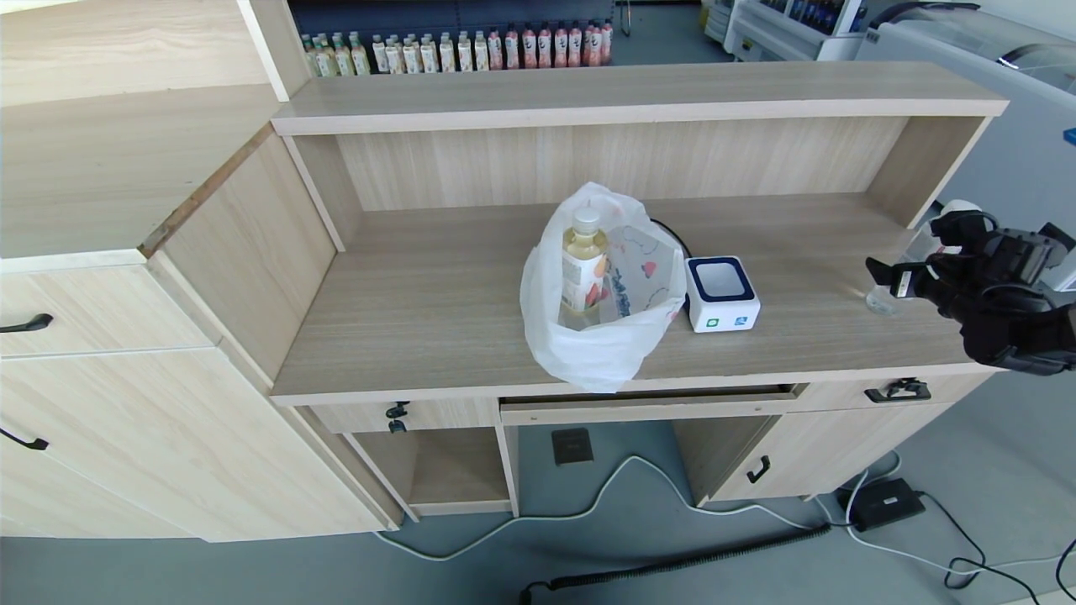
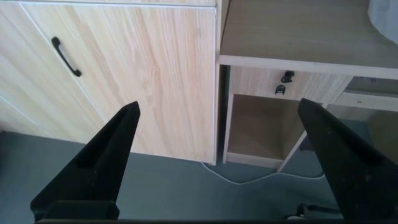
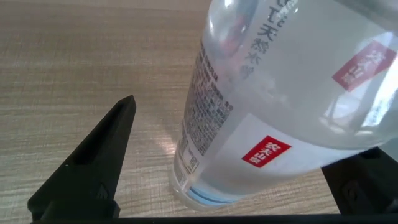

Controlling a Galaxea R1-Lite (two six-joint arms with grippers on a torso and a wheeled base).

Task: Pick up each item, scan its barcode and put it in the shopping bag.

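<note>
A clear water bottle (image 1: 882,299) with a white cap leans on the wooden counter (image 1: 420,319) near its right end. My right gripper (image 1: 918,259) is open around it. In the right wrist view the bottle (image 3: 280,81) rests against one finger, and the other finger (image 3: 93,168) stands apart from it. A white shopping bag (image 1: 588,353) stands open at the counter's middle with a yellowish drink bottle (image 1: 582,260) upright inside. Just right of the bag sits the white scanner (image 1: 721,292) with its blue top. My left gripper (image 2: 219,106) hangs open and empty, low in front of the cabinet doors.
An upper shelf (image 1: 639,92) overhangs the counter, and its side wall (image 1: 925,160) stands close behind the right gripper. A cable runs from behind the scanner. Drawer handles (image 1: 898,391) sit under the counter edge. Cords lie on the floor (image 1: 672,521).
</note>
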